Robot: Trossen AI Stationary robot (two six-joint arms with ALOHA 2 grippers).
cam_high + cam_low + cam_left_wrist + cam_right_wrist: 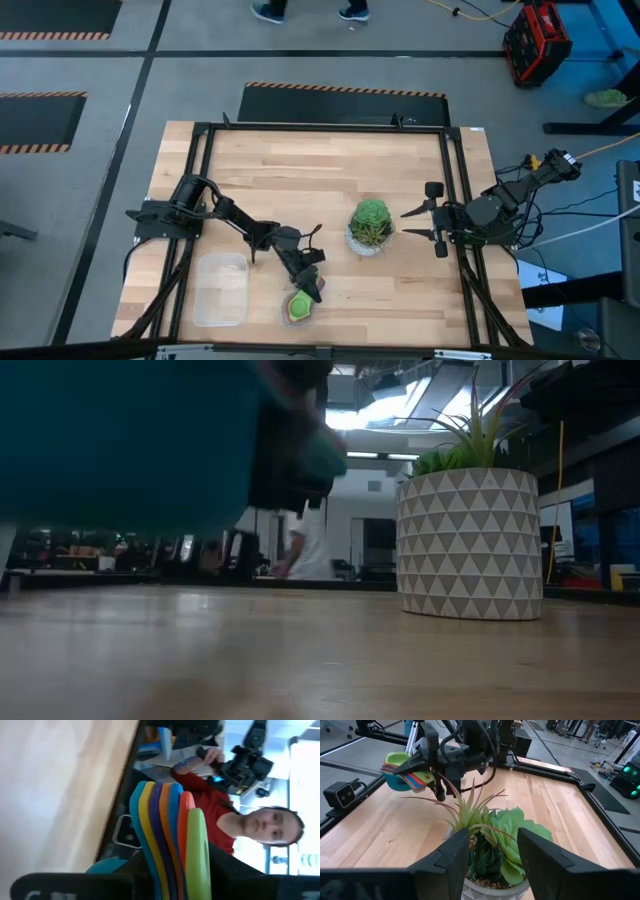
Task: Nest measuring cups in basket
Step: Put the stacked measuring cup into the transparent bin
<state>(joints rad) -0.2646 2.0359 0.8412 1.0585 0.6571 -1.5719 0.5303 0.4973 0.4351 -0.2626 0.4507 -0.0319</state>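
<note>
The measuring cups are nested in one stack, teal at the bottom and green on top. The stack hangs near the table's front edge, just right of the basket, a clear tray lying flat on the wood. My left gripper is shut on the stack. In the left wrist view its coloured layers fan out ahead of the fingers. The low view shows the teal underside above the tabletop. My right gripper waits open at the right, beside the plant. My left gripper pinches the nested stack across its layers, one finger on the teal bottom side, the other on the green top side. It comes in about level from the far side, at the handle end. The stack is lifted clear, roughly level.
A green plant in a white patterned pot stands mid-table, between the two grippers. Black frame rails run along the table's sides. A small camera sits at the near edge. A person stands beyond the table.
</note>
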